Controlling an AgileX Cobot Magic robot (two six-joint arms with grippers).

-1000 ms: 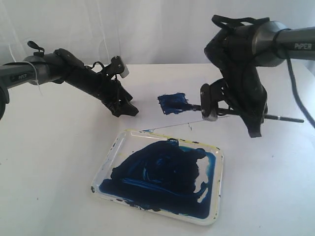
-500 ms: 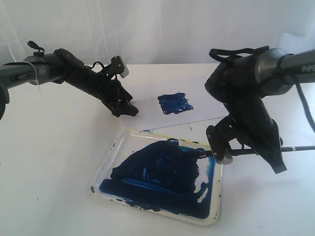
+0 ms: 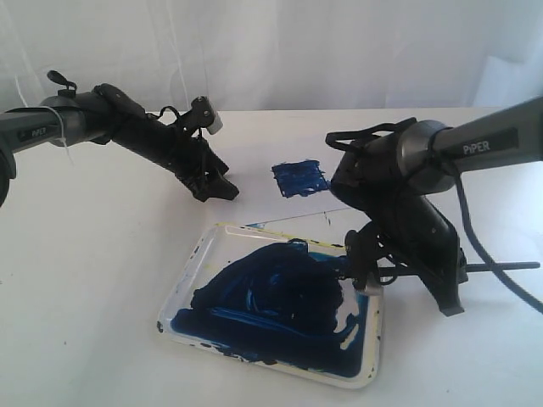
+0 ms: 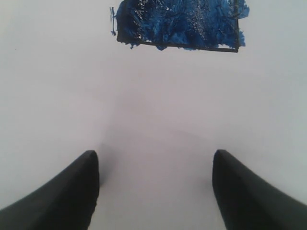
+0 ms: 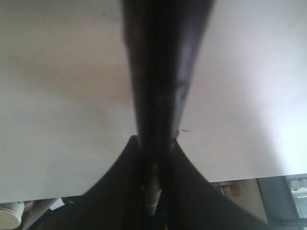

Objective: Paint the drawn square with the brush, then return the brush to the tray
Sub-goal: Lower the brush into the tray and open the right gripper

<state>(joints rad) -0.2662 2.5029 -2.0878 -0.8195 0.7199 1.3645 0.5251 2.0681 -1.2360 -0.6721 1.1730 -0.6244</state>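
Now right claw (image 3: 363, 271) clamped on brush (image 3: 501, 267) at tray (image 3: 182, 292) edge; left claw (image 3: 219, 191) spread wide, empty.

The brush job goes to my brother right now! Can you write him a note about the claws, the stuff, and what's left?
Left claw: open, empty, low over the paper beside the drawn square.
Right claw: shut on the brush, bristle end over the right side of the tray.
Done: the square is filled with blue paint.
Left to do: lay the brush in the tray and let go.
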